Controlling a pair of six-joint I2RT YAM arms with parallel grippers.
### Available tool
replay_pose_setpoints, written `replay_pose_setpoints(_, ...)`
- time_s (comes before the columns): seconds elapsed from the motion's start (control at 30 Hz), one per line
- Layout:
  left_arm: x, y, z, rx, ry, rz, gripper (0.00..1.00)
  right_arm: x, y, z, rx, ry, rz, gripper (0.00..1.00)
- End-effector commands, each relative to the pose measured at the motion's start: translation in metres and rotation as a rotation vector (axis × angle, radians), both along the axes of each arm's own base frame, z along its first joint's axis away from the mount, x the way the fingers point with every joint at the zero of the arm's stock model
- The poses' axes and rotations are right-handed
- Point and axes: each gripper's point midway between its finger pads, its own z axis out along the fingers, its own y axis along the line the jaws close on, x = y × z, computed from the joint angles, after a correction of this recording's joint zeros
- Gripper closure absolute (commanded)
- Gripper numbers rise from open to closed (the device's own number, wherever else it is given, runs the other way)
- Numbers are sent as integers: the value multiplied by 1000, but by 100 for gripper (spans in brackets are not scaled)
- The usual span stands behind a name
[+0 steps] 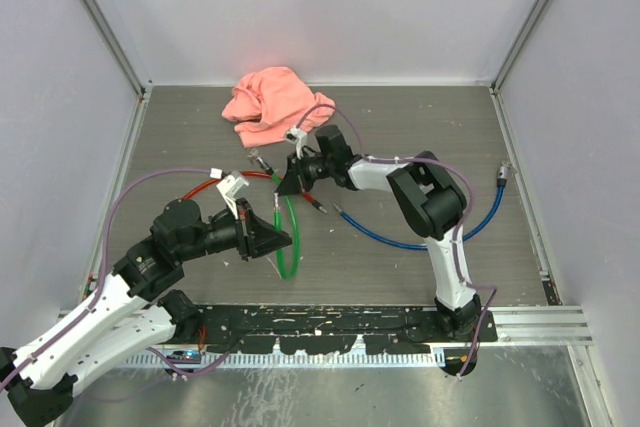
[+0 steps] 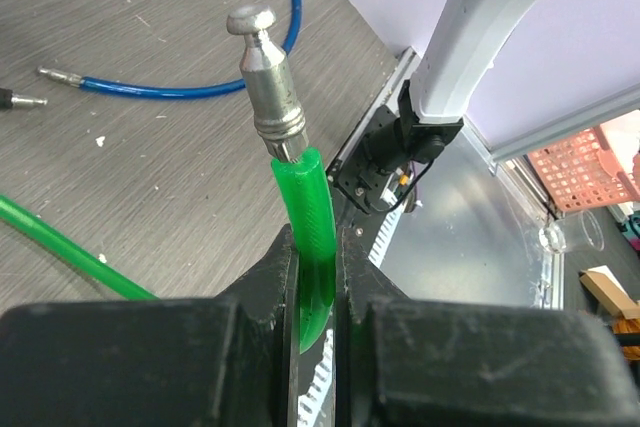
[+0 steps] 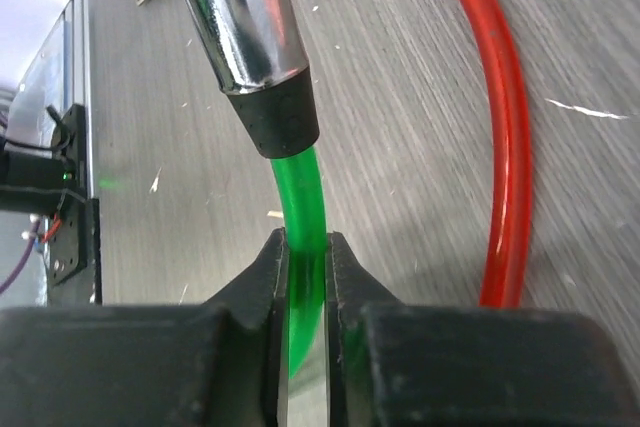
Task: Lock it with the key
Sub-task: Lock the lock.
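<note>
Locate the pink cloth [image 1: 268, 102] at the far side of the table [image 1: 420, 127]; all positions below are referenced to it.

1. Green cable lock [image 1: 296, 247]: it lies nearer the arm bases than the cloth, forming a narrow loop. Both of its ends are lifted off the table.
2. Right gripper [image 1: 283, 187]: you will find it just on the near side of the cloth. In the right wrist view, its fingers [image 3: 265, 277] are clamped on the green cable [image 3: 300, 197] directly below a black collar [image 3: 275, 117] and a chrome barrel [image 3: 245, 17].
3. Left gripper [image 1: 283, 239]: it sits farther from the cloth than the right gripper. In the left wrist view, its fingers [image 2: 270, 277] are closed tight on the green cable [image 2: 305, 197], with the metal pin [image 2: 268, 77] standing above them, tilted slightly.
4. The pin and the barrel are apart, not mated.
5. Red cable [image 1: 205, 187]: on the table, near side of the cloth and toward the left arm.
6. Blue cable [image 1: 400, 240]: on the table, near side of the cloth and toward the right arm.
</note>
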Motion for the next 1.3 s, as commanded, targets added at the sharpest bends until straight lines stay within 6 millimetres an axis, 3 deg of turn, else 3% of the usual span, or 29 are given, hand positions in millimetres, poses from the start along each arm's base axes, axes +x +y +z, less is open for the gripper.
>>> replay_pose_setpoints(0.0, -1, -6, 29, -113, -50, -21, 100, 11, -34, 143, 183, -278, 17, 99)
replay_pose_setpoints(0.1, -2, -12, 45, -202, -75, -44, 100, 9, -71, 189, 182, -394, -18, 99)
replay_pose_setpoints(0.23, -3, -21, 64, -284, -120, -90, 100, -12, -107, 242, 202, -513, -42, 99)
replay_pose_setpoints(0.33, 1, -30, 71, -278, -144, -122, 100, -36, -126, 270, 212, -583, -25, 99)
replay_pose_setpoints(0.4, 3, -36, 76, -271, -154, -151, 100, -51, -134, 279, 205, -633, -6, 99)
replay_pose_setpoints(0.57, 6, -52, 90, -252, -199, -231, 100, -72, -148, 282, 171, -719, 24, 99)
replay_pose_setpoints(0.83, 12, -73, 88, -207, -235, -346, 100, -102, -156, 273, 219, -743, 157, 99)
replay_pose_setpoints(1.27, 12, -71, 78, -84, -316, -404, 100, -129, -158, 277, 271, -756, 278, 99)
